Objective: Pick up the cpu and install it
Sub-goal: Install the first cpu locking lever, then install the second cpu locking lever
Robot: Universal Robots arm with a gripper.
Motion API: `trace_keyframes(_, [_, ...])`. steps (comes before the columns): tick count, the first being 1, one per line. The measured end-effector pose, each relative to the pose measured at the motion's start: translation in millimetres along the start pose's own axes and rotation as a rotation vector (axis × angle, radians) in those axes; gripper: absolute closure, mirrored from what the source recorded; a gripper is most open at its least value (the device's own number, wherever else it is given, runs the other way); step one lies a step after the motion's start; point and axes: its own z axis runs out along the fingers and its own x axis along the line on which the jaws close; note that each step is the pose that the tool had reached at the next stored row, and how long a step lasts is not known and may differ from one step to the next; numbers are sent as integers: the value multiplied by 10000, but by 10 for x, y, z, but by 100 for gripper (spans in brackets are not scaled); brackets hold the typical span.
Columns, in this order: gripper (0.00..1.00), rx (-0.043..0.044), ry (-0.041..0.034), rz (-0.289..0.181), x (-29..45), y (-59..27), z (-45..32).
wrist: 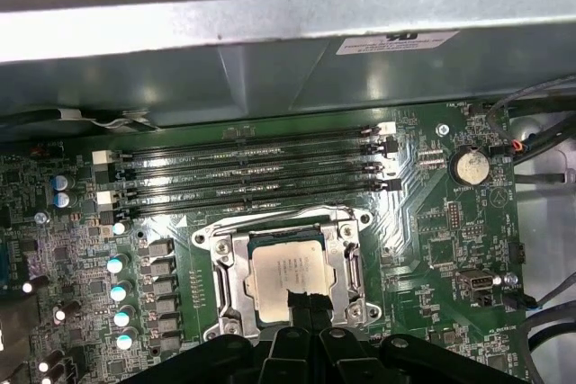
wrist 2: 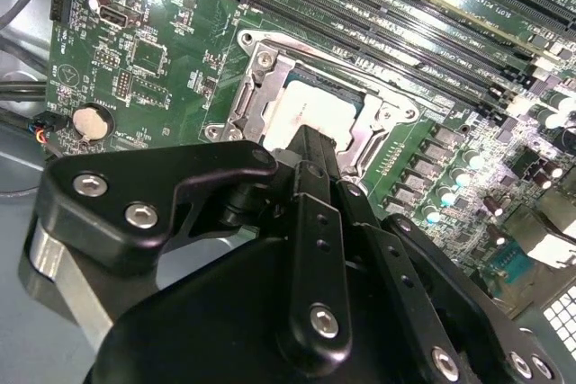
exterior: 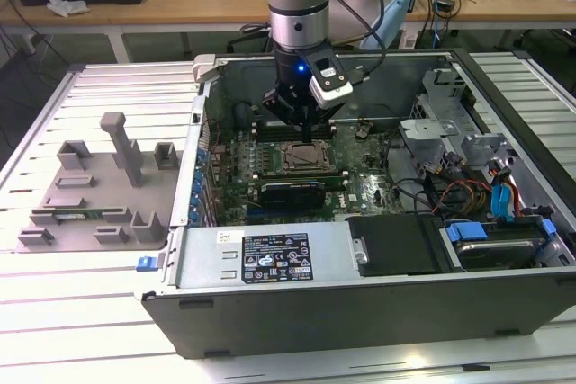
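- While the jaws sit low over the socket (wrist: 290,278), they are shut and grip nothing; the black gripper (wrist: 306,312) covers the near edge of the cpu (wrist: 286,274).
- Risk: if the cpu isn't fully seated, lifting or nudging could skew it and bend the contacts below.
- cpu: flat pale-silver square, lying level inside the metal socket frame on the motherboard (exterior: 360,188).

Showed a cpu (wrist: 286,278) with a pale, matt metal top, seated in a bright, shiny metal socket frame (wrist: 227,278) on a glossy green motherboard (wrist: 432,240). Wore matt black finish on the hand (wrist 2: 310,155); dull grey metal on the case wall (wrist: 270,78).
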Motion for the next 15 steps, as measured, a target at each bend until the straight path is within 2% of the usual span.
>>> trace_keyframes(15, [89,7,1,-1,-2,-19,0])
